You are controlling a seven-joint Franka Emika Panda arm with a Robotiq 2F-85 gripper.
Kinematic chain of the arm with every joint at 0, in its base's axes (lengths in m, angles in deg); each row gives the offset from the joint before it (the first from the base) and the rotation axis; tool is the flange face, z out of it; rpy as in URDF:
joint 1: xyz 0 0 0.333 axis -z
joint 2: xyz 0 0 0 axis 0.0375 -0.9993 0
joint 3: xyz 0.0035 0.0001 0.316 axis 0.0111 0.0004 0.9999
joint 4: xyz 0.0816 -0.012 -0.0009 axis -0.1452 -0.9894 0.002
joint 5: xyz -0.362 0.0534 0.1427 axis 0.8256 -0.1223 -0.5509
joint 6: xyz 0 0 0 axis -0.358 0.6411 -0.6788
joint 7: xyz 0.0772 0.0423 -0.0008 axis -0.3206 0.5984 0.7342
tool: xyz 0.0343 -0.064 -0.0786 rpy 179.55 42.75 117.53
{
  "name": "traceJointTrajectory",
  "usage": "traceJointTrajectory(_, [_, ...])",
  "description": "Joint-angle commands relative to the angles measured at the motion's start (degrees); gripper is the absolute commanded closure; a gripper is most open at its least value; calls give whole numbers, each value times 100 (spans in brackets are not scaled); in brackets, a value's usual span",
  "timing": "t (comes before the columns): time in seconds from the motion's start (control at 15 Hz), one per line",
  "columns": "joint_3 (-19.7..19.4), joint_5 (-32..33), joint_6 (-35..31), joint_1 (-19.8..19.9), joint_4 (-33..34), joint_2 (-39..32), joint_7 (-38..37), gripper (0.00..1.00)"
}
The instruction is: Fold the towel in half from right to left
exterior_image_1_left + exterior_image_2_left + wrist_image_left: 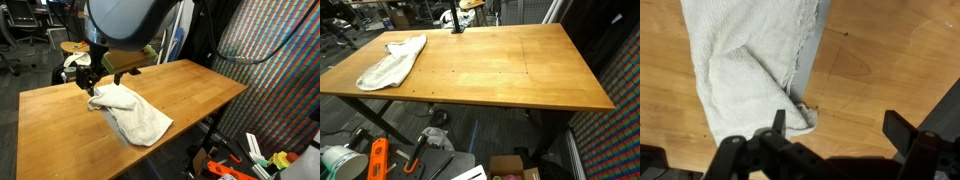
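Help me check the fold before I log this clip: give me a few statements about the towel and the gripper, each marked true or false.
1. The towel lies on a wooden table. True.
2. The gripper is clamped shut on the towel. False: in the wrist view its jaws stand wide apart and hold nothing.
3. The towel is spread out flat in a single layer. False: the wrist view shows one part folded over onto another, and it looks rumpled in both exterior views.
4. In an exterior view the towel lies toward one end of the table, not in its middle. True.
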Motion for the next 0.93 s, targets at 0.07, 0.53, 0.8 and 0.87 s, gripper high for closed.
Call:
traceJointTrajectory(0.07, [-21,1461,956,-419,1366,-1001,-1546,0])
traceJointTrajectory(0.53, [-138,1138,1348,-623,1559,-1232,-1359,0])
traceJointTrajectory(0.8, [-238,1249,3168,-772,1996,-1303,-1394,0])
traceJointTrajectory(0.87, [-239,1299,3625,-814,2188,-1431,-1444,0])
